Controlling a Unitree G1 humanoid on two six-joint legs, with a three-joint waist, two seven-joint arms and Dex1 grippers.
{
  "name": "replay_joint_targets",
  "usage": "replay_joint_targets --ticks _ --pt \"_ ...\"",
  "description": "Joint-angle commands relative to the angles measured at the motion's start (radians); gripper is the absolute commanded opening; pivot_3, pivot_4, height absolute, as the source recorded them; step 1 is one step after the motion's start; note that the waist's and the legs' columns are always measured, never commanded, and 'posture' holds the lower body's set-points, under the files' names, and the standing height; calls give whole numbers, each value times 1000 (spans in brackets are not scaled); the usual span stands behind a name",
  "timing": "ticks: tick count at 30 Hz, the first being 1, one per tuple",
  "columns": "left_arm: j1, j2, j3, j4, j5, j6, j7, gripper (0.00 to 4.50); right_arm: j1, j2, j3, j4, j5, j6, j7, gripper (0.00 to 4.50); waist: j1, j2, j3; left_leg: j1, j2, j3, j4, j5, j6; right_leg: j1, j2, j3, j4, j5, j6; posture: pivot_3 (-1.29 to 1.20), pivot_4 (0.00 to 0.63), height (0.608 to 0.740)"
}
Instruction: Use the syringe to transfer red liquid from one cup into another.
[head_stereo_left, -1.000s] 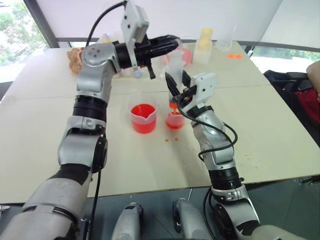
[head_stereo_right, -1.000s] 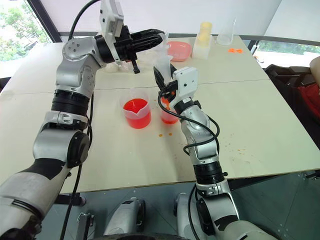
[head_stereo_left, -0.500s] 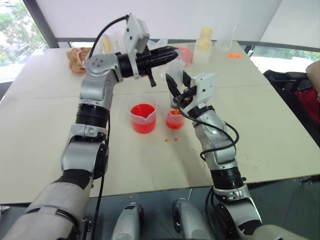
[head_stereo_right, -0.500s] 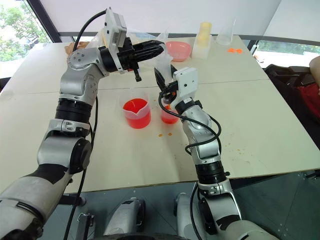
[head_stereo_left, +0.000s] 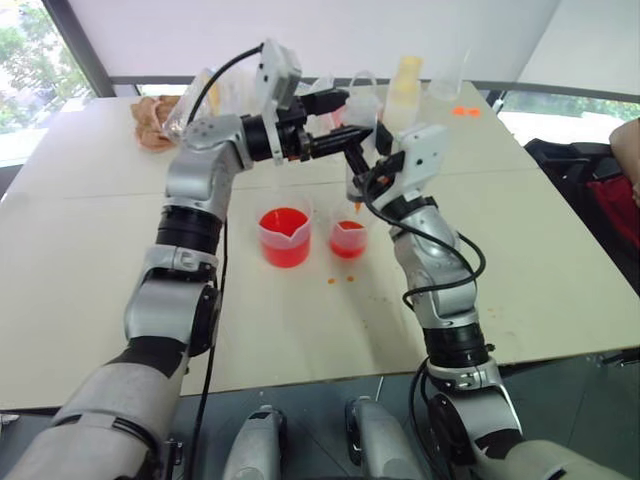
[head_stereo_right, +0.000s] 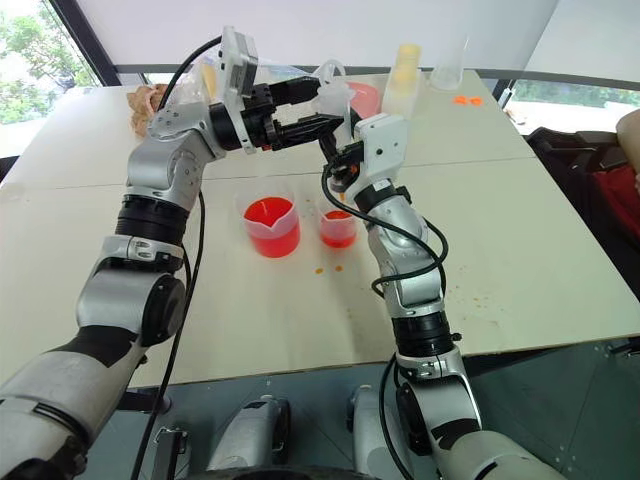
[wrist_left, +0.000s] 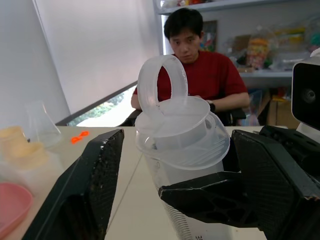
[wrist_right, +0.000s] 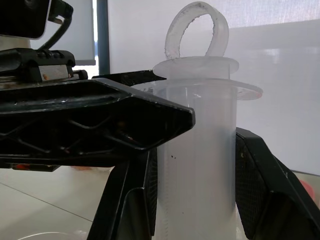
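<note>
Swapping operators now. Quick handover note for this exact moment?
Right gripper: shut on the syringe, holding its barrel upright, tip above the smaller cup.
Left gripper: fingers open, one on each side of the syringe's top, by the plunger ring; not gripping.
Spouted beaker: on the table beside the smaller cup, red liquid inside.
Done: the smaller cup already holds some red liquid. The plunger looks pushed in.
Left: judge whether another draw from the beaker is wanted. Drips lie on the table near the cups.

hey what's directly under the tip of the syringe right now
The smaller clear cup sits right under the syringe tip, with red liquid in it. How deep the liquid goes, and what is inside the barrel, can't be told past the right hand.
</note>
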Motion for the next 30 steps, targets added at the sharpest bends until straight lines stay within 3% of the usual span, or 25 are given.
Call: replay_joint_targets --ticks 1,5,10,14,16,18,21,30 --pt "23 48 77 -92 -72 80 61 3374 -22 3 -4 -80 28 -6 11 1419 0 0 0 0 0 0 0 0 0 0 0 0 0 0 0 0 150 740" --pt "133 102 112 -271 -137 194 112 3374 -64 -14 -94 -115 145 109 -1 1419 -1 0 0 0 0 0 0 0 0 0 0 1 0 0 0 0 150 740" --pt "332 174 144 -605 -231 366 209 3374 -177 -129 -249 -177 369 388 -16 1419 11 0 0 0 1 -1 0 0 0 0 -2 0 1 0 0 0 150 740" --pt "476 238 182 -849 -329 507 278 3374 -251 -284 -389 -137 578 746 -69 1419 21 0 0 -1 1 -1 0 0 0 1 -4 0 0 0 0 0 150 740" --pt "611 319 179 -1003 -363 562 257 3374 -270 -400 -424 -38 620 975 -77 1419 24 0 0 0 0 0 0 0 0 1 -4 0 -1 0 0 0 150 740" --pt "700 373 173 -1087 -389 587 253 3374 -277 -463 -433 32 639 1106 -80 1419 27 0 0 1 0 2 -1 0 0 2 -4 1 -2 0 -1 0 150 740" --pt "840 425 162 -1167 -393 572 239 3374 -236 -518 -408 132 600 1142 -39 1419 28 0 0 1 0 2 -1 0 0 2 -2 1 -2 0 -1 0 150 740" --pt "976 414 84 -1231 -363 520 294 3374 -176 -533 -312 342 510 1203 38 1419 26 0 0 1 0 3 0 0 0 3 -1 2 -3 0 -1 0 150 740"
